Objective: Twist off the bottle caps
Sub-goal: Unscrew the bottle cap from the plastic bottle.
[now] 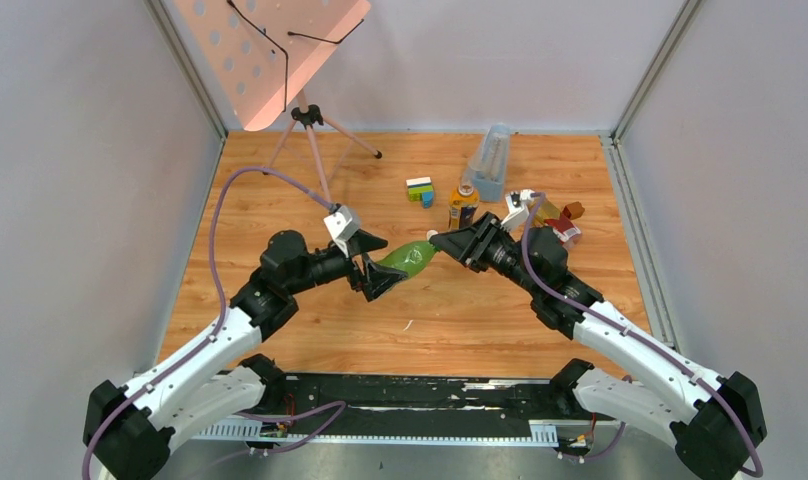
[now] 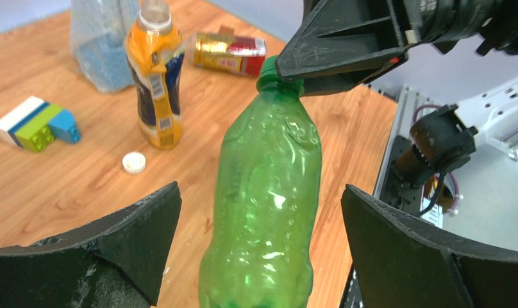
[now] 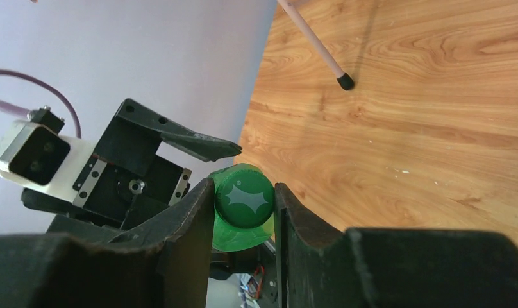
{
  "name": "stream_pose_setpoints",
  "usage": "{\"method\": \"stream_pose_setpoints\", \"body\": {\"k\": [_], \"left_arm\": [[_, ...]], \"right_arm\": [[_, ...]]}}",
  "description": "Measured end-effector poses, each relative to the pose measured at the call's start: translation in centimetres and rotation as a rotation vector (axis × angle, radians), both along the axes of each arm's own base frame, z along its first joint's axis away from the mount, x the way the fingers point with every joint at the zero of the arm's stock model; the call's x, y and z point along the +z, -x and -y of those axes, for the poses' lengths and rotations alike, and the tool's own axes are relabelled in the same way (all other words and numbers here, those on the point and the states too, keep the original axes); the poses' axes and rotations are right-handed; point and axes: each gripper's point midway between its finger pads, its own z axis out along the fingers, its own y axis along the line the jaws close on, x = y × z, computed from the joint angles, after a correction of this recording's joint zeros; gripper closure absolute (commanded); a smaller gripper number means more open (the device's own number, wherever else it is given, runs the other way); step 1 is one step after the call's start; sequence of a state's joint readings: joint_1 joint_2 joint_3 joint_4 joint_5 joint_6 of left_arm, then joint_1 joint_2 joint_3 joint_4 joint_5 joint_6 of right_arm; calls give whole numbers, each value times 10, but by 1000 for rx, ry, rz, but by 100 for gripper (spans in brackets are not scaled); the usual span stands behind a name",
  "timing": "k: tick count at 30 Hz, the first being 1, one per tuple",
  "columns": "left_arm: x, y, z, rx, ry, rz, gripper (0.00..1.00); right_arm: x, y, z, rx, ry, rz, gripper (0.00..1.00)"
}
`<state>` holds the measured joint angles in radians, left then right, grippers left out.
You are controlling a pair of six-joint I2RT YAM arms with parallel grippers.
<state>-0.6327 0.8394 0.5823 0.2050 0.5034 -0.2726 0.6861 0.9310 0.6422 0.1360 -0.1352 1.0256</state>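
Two claws at one green bottle (image 1: 413, 257), slung between them: right gripper (image 3: 243, 208) is pinched tight on its green cap (image 3: 244, 196) at the 2 o'clock end, left gripper (image 2: 261, 199) spread wide around the body, not touching.

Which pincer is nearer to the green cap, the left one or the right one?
Right. The right pincer is shut on the green cap. The left pincer stands open around the green bottle, further down its body, not touching it.
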Motion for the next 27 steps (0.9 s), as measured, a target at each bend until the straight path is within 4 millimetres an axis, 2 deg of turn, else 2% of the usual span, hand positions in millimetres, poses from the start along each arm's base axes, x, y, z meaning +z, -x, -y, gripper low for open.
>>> {"method": "stream_pose_setpoints", "body": {"k": [6, 8, 13, 16, 18, 26, 27], "left_arm": [[-38, 3, 13, -54, -100, -99, 1], [-47, 6, 18, -72, -123, -114, 5], [-58, 7, 24, -106, -154, -141, 19], [-60, 6, 25, -110, -164, -151, 25], [-60, 5, 26, -110, -166, -154, 31], [-63, 7, 25, -112, -178, -156, 77], [-64, 7, 25, -111, -181, -159, 79]], "right_arm": [[-9, 3, 0, 22, 44, 2, 100], [-9, 5, 0, 30, 46, 6, 100], [-9, 5, 0, 39, 62, 24, 100], [-10, 3, 1, 35, 68, 31, 100], [-9, 3, 1, 38, 68, 35, 100], [-13, 3, 1, 44, 67, 32, 97], [-15, 4, 2, 45, 68, 31, 94]]}}
